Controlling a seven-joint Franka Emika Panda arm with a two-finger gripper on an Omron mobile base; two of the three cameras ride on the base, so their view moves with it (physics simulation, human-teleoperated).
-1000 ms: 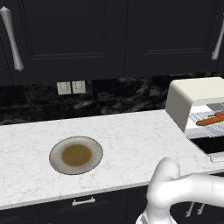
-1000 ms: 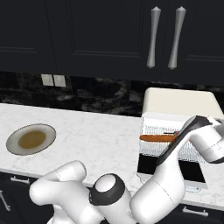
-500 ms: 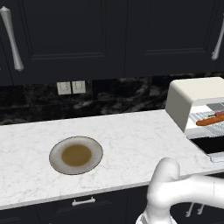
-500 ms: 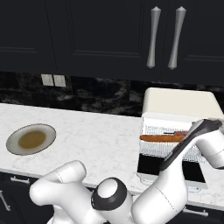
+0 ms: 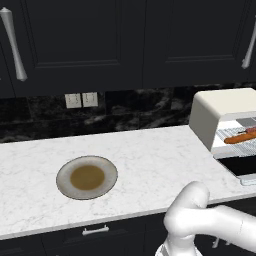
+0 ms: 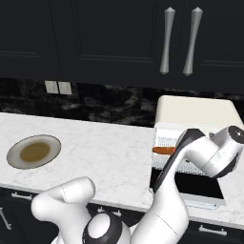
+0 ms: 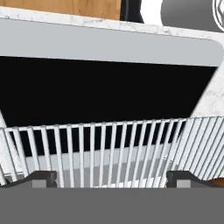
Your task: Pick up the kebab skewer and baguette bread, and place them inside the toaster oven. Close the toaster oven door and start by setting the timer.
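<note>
Vs 0.5 s ago: in right base view the arm's forearm sits further left in front of the toaster oven (image 6: 195, 125); less of the baguette bread (image 6: 163, 150) shows, just its left end past the arm. Plate (image 5: 87, 176) and counter (image 5: 150, 155) unchanged in left base view.

Baguette bread lies on the wire rack (image 5: 239, 135) inside the oven. Toaster oven door (image 6: 190, 187) is down flat, open, black glass facing up.

Left base view shows the loaf's length clear of the arm; right base view hides most of it. Hand view looks over rack wires (image 7: 109, 148) at the dark door glass; gripper (image 7: 111, 178) tips sit wide apart, nothing between them. An orange bit shows at lower right corner. Kebab skewer: can't pick it out.
</note>
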